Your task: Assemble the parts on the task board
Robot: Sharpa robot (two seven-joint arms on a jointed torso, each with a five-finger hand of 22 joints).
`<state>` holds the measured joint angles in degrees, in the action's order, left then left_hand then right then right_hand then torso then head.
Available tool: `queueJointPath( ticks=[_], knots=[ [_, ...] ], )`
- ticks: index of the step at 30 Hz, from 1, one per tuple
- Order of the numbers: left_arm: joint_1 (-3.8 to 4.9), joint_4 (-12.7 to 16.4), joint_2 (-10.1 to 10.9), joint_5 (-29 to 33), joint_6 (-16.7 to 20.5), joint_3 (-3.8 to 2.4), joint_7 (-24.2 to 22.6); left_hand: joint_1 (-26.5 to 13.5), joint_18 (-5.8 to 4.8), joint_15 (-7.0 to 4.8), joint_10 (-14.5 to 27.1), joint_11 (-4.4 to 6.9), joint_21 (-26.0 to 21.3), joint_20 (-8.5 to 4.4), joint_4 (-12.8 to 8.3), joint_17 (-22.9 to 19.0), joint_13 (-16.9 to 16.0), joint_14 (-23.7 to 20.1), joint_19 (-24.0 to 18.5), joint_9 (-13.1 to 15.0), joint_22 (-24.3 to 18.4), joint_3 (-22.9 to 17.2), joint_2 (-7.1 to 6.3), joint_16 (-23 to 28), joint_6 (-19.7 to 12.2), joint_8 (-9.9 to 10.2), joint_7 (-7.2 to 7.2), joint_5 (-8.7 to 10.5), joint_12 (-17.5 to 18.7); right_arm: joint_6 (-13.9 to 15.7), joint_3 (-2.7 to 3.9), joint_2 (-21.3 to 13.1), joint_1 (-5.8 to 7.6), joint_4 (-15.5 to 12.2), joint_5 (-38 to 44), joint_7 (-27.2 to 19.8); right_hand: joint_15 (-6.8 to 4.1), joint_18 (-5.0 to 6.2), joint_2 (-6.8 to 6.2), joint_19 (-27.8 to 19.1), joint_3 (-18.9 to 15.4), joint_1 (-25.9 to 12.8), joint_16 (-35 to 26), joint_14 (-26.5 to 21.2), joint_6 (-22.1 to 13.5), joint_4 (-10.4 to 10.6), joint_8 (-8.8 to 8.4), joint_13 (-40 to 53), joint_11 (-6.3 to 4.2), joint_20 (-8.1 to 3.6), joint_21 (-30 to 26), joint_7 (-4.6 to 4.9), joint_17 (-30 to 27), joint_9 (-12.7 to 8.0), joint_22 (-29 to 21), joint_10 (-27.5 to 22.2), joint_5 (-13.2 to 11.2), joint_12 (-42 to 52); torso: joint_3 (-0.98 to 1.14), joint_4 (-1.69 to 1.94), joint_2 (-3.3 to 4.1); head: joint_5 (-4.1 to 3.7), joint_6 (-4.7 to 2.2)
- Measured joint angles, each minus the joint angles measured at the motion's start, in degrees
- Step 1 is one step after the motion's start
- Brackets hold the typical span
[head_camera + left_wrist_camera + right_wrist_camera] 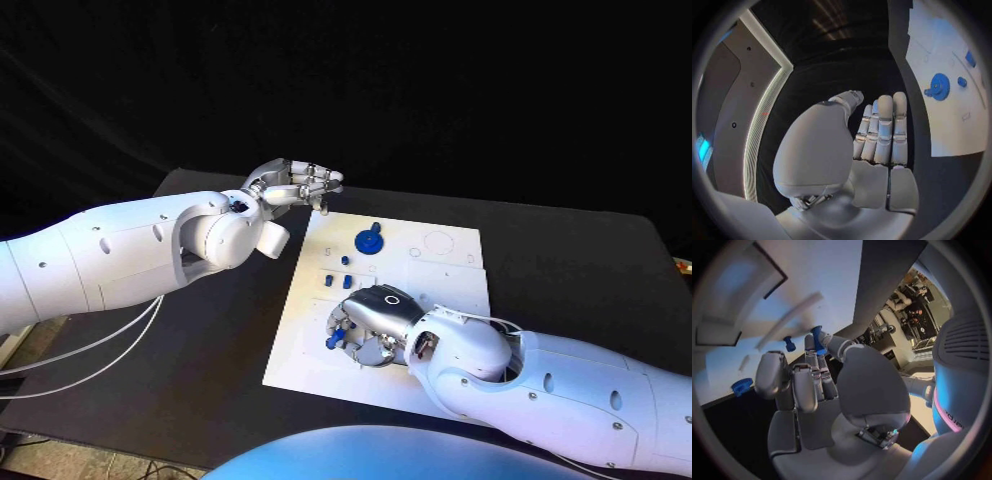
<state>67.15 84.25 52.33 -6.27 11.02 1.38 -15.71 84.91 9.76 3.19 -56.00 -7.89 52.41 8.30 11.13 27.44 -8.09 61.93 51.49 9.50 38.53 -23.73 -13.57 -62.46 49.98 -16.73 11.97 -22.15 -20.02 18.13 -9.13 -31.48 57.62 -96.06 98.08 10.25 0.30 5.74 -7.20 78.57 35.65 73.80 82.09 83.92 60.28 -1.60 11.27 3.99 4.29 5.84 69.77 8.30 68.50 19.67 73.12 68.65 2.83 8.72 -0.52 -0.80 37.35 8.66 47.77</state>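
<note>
The right hand (378, 318) pinches a small blue part (817, 340) above the white task board (447, 255), while the left hand (296, 185) hovers with fingers curled, holding nothing, beside the board's far-left corner over the tabletop (577, 250).

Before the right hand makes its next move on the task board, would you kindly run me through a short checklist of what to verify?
1. Right hand over the task board: ok.
2. Blue peg at the right hand's fingertips: ok, though how firm the grip is cannot be told.
3. Blue gear seated on the board, apart from the right hand: ok.
4. Left hand off the board's far left corner, fingers curled, holding nothing: ok.
5. Small blue pegs beyond the right hand, untouched: ok.
6. Target hole for the peg: cannot tell.
</note>
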Motion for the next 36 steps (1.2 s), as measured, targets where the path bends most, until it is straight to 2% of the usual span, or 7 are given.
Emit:
queueJointPath(
  ticks=[8,13,16,29,33,35,36],
  knots=[
    [0.0,0.0,0.01,0.0,-0.03,0.0,0.06,0.0,0.0,0.0,0.0,0.0,0.0,0.0,0.0,0.0,0.01,0.0,0.0,0.0,0.0,0.0,0.0,0.0,-0.2,0.0,-0.2,0.0,0.0,-0.2,0.01,0.13,0.0,-0.19,0.62,0.56,0.0,0.0,-0.15,-0.22,0.0,-0.15,0.0,0.0,0.0,-0.01,-0.05,0.02,0.0,0.22,-0.01,0.01,0.11,0.01,-0.08,0.0,-0.06,-0.31,0.01,-0.01,-0.01,-0.03,-0.07],
    [0.0,0.01,0.01,0.0,-0.04,0.0,0.08,0.0,0.0,0.0,0.0,0.0,0.0,0.0,0.0,0.0,0.01,0.0,0.0,0.0,0.0,0.0,0.0,0.0,-0.2,0.0,-0.2,0.0,0.0,-0.6,-0.02,0.75,0.01,-0.07,0.84,1.02,0.0,0.0,-2.05,-0.63,-0.35,-2.06,0.0,0.0,-2.62,0.36,-1.13,0.05,0.71,0.63,-0.87,1.29,0.01,0.12,-0.43,-0.32,0.49,-1.21,-0.03,-0.01,0.01,-0.11,-0.08],
    [0.0,0.03,-0.02,0.0,-0.05,0.0,0.09,0.0,0.0,0.0,0.0,0.0,0.0,0.0,0.0,0.0,0.01,0.0,0.0,0.0,0.0,0.0,0.0,0.0,-0.2,0.0,-0.2,0.0,0.01,-0.77,-0.05,1.1,-0.02,-0.04,0.91,1.22,0.0,0.0,-2.73,-0.63,-0.56,-2.73,0.0,0.0,-4.37,0.57,-2.28,0.12,0.71,0.63,-0.91,1.22,-0.13,-0.61,-0.43,-0.33,0.5,-1.21,-0.03,0.02,0.02,-0.16,0.03],
    [0.0,-0.01,-0.04,0.0,-0.08,0.0,0.16,0.0,0.0,0.0,0.0,0.0,0.0,0.0,0.0,0.0,-0.04,0.0,0.0,0.0,0.0,0.0,0.0,0.0,-0.2,0.0,-0.2,0.0,-0.27,-0.58,-0.07,1.17,-0.03,-0.01,1.02,1.76,0.0,0.0,-3.37,-0.84,-1.04,-3.38,0.0,0.0,-5.3,0.75,-2.88,0.18,0.71,0.84,-1.35,0.97,-0.43,-0.87,-0.62,-0.33,0.49,-1.41,-0.04,0.03,-0.03,-0.14,0.22],
    [0.0,-0.01,-0.03,0.0,-0.08,0.0,0.19,0.0,0.0,0.0,0.0,0.0,0.0,0.0,0.0,0.0,-0.04,0.0,0.0,0.0,0.0,0.0,0.0,0.0,-0.2,0.0,-0.2,0.0,-0.27,0.18,-0.07,0.67,-0.04,-0.23,1.04,1.92,0.53,0.0,-4.58,-3.03,-2.11,-3.43,-1.21,0.1,-7.04,0.79,-3.93,-0.09,1.47,0.96,-4.76,1.05,-3.31,-1.16,-3.07,-3.7,0.49,-2.97,-0.03,-0.01,-0.04,-0.14,0.21],
    [0.0,-0.01,-0.02,0.0,-0.08,0.0,0.21,0.0,0.0,0.0,0.0,0.0,0.0,0.0,0.0,0.0,-0.04,0.0,0.0,0.0,0.0,0.0,0.0,0.0,-0.2,0.0,-0.21,0.0,-0.27,0.91,-0.07,0.13,-0.04,-0.6,1.04,1.96,0.96,0.12,-5.18,-4.84,-3.42,-3.53,-2.66,-0.12,-7.99,0.79,-4.56,-0.18,1.95,1.31,-7.82,1.57,-6.24,-1.29,-5.27,-6.3,0.83,-3.33,-0.04,-0.01,-0.04,-0.2,0.16],
    [0.0,-0.01,-0.01,0.0,-0.08,0.0,0.21,0.0,0.0,0.0,0.0,0.0,0.0,0.0,0.0,0.0,-0.04,0.0,0.0,0.0,0.0,0.0,0.0,0.0,-0.2,0.0,-0.21,0.0,-0.27,1.39,-0.07,-0.26,-0.04,-0.89,1.04,1.96,1.26,0.97,-5.35,-5.94,-4.57,-3.36,-3.58,-0.47,-8.76,0.86,-4.91,-0.17,2.02,1.43,-9.82,1.52,-8.04,-1.33,-6.69,-7.87,0.83,-3.33,-0.04,-0.01,-0.05,-0.21,0.13]
  ],
)
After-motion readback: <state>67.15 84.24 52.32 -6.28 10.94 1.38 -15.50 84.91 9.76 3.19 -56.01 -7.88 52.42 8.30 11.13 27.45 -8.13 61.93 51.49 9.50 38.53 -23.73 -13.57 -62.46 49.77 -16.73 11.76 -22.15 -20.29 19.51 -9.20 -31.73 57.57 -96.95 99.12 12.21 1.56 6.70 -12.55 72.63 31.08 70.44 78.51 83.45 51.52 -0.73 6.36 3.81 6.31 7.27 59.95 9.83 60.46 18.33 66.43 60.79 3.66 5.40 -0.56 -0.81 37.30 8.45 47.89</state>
